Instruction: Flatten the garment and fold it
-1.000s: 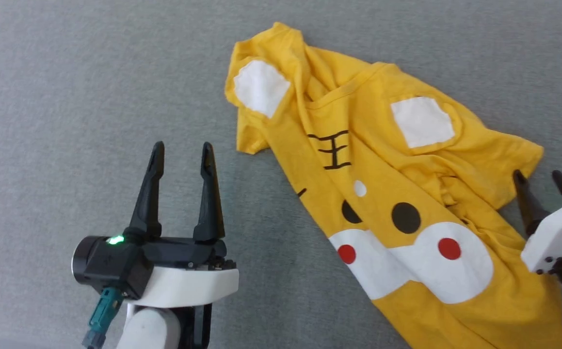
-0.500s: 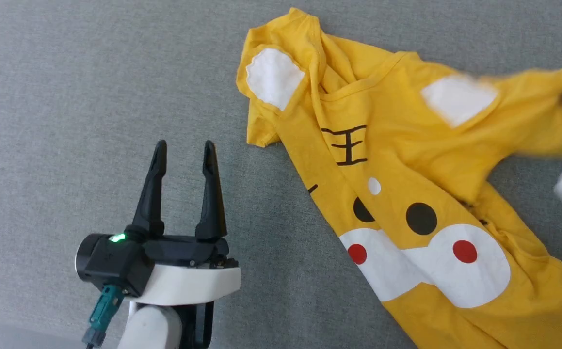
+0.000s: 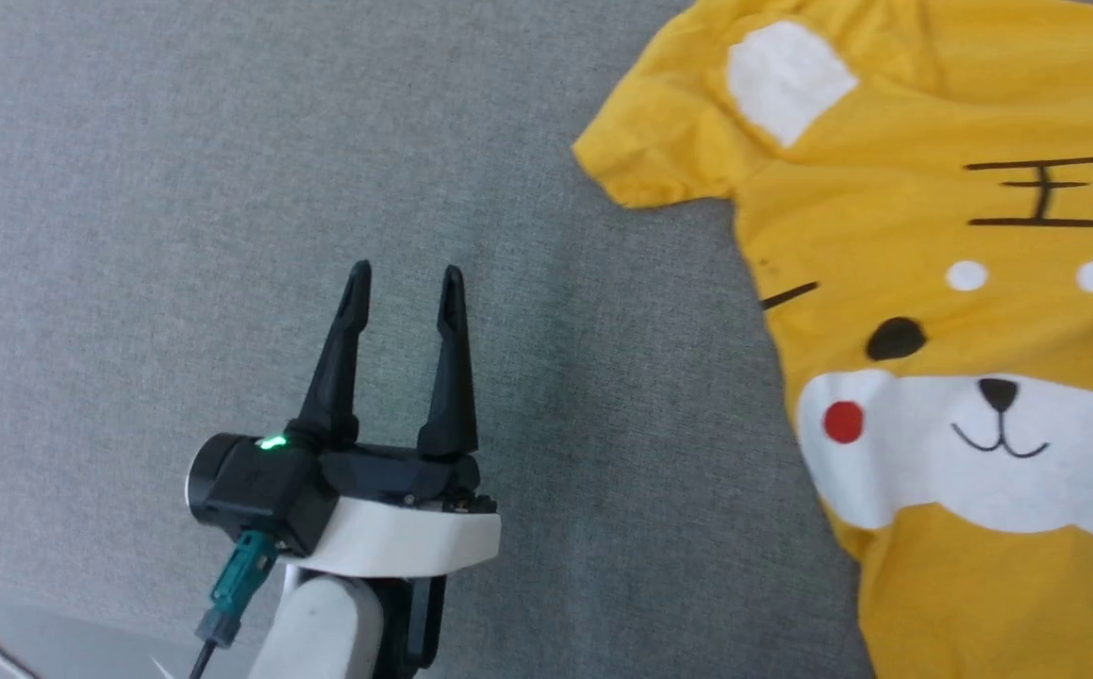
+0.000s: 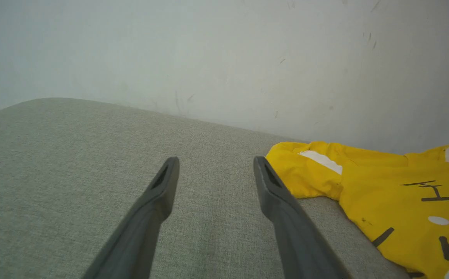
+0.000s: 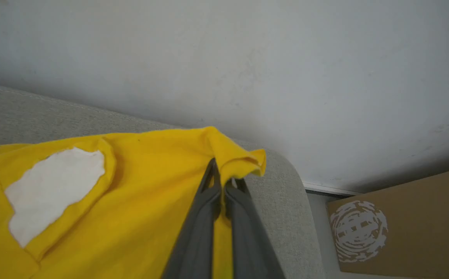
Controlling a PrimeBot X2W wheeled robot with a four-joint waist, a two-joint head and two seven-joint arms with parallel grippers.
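The garment is a bright yellow T-shirt with a tiger face, lying face up on the grey cushion at the right of the head view. One sleeve with a white ear patch points left. My left gripper hovers open over bare fabric, well left of the shirt, nothing between its fingers. In the left wrist view the garment lies to the right of the open left gripper. My right gripper is shut on a yellow sleeve edge of the garment, lifting it near the cushion's corner.
The grey upholstered cushion carries everything. A pale wall rises just behind its far edge. Past the cushion's rounded corner stands a brown cardboard box with a white printed mark.
My right gripper has shut on the shirt's sleeve and pulled it out sideways, so the tiger face now lies spread. The head camera has swung, shifting the whole picture. My left gripper stays open.
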